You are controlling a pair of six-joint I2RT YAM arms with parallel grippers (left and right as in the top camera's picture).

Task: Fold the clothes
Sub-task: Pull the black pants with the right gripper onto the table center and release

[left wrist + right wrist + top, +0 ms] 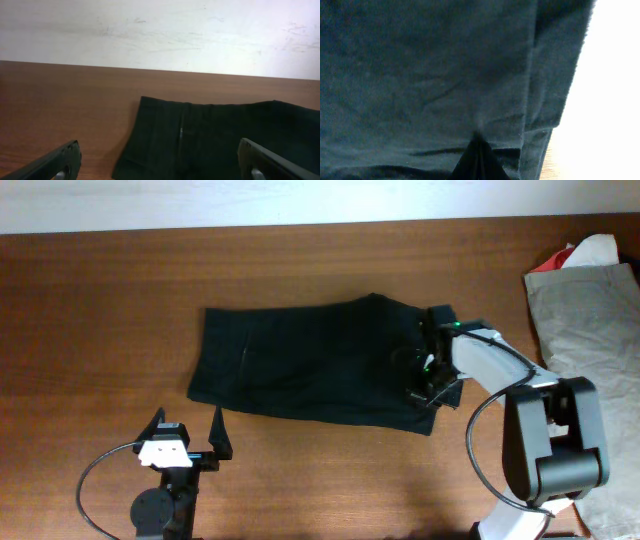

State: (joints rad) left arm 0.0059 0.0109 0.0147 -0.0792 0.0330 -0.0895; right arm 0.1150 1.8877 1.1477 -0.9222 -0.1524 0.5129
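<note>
A black garment [310,360] lies spread flat in the middle of the wooden table [90,310]. In the left wrist view it lies just ahead of the jaws [210,135]. My left gripper [188,426] is open and empty near the front edge, just off the garment's front left corner [159,152]. My right gripper [430,370] rests on the garment's right end. In the right wrist view its fingers [479,160] are pressed together on the dark cloth [420,75], which fills most of the frame.
A beige garment [590,320] lies at the right edge of the table, with red and white clothing [582,252] behind it. A white wall [160,30] runs behind the table.
</note>
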